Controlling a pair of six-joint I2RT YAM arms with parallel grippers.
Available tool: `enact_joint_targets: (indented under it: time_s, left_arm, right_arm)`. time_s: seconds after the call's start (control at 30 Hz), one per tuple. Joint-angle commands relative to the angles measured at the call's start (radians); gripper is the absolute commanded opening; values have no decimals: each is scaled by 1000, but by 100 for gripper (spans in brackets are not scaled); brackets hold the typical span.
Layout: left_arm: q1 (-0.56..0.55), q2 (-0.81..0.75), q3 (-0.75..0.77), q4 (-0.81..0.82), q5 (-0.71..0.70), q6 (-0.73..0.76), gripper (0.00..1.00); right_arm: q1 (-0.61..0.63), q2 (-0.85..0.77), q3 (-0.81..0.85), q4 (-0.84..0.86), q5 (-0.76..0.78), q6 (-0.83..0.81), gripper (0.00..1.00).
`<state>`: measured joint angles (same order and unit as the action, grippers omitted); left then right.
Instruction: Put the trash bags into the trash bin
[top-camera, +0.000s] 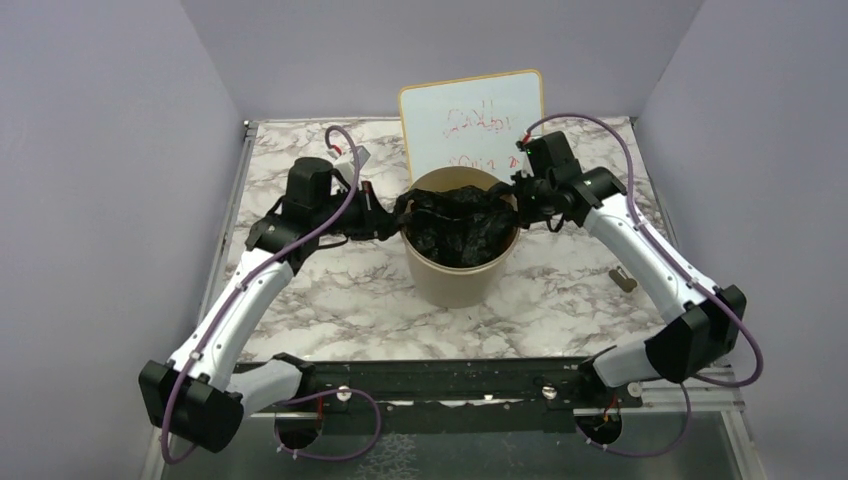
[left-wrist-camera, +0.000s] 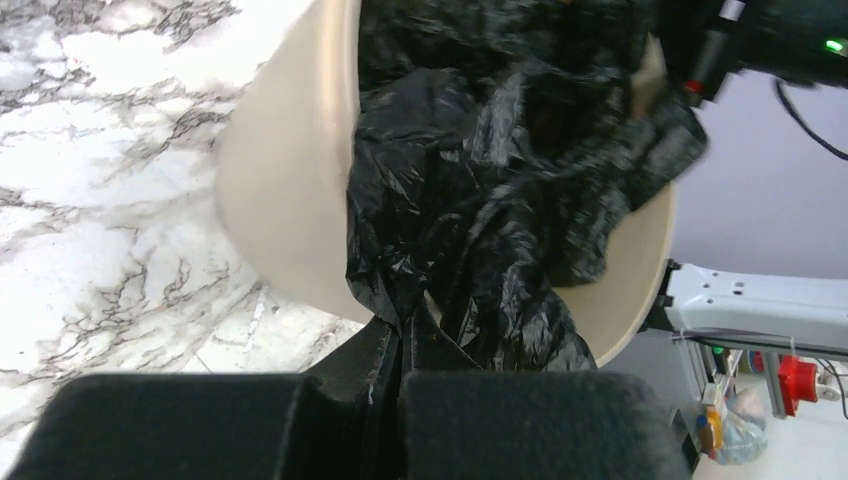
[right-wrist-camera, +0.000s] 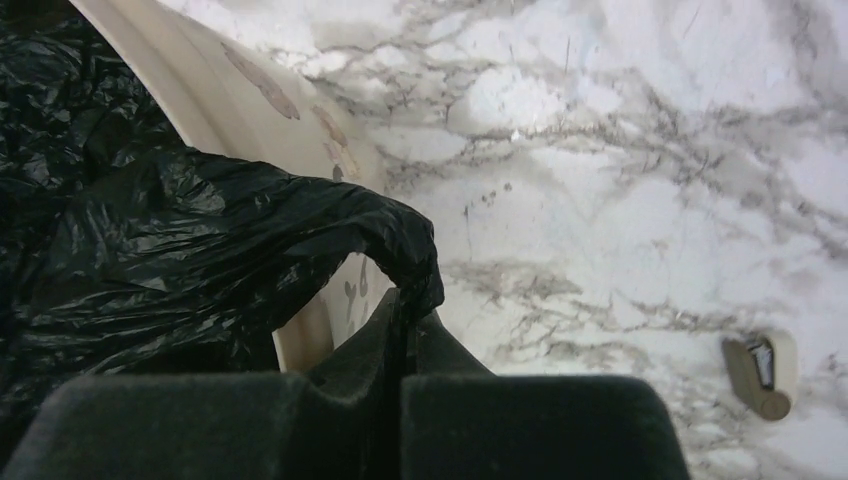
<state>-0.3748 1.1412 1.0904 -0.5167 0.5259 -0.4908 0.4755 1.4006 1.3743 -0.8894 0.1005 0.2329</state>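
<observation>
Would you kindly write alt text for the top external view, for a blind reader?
The left gripper and right gripper each pinch an edge of a black bag that sits crumpled in a beige bin mid-table. A whiteboard with red writing stands behind the bin.

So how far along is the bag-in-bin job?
Done: most of the trash bag sits inside the trash bin. In hand: left jaws and right jaws are each shut on a bag edge over opposite sides of the rim. Left: fold those edges out over the rim and release.
</observation>
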Motion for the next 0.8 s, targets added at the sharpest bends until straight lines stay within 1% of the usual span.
enact_joint_targets:
  time_s: [0.0,0.1,0.23,0.3,0.43,0.5,0.63,0.77]
  left_arm:
    - [-9,-79,8,39,11,-51,0]
    - [-9,-94,26,30,8,-50,0]
    - [-9,-90,74,-27,-17,-12,0]
    - [-9,-91,115,-65,-57,21,0]
    - [-9,-80,215,-123,-149,97,0]
    - [-9,-63,267,-148,-175,116,0]
    - [-9,-24,343,-188,-170,167,0]
    - [-6,9,396,-233,-218,220,0]
  right_arm:
    - [6,87,124,79,-25,-56,1]
    - [5,118,164,94,-9,-85,3]
    - [4,134,234,26,62,-80,3]
    - [4,97,245,9,113,-80,5]
    - [1,-18,203,39,211,-90,12]
    - [-19,-47,194,40,226,-97,14]
    - [-50,-51,239,-37,255,-61,12]
    - [-71,-118,219,0,190,-12,9]
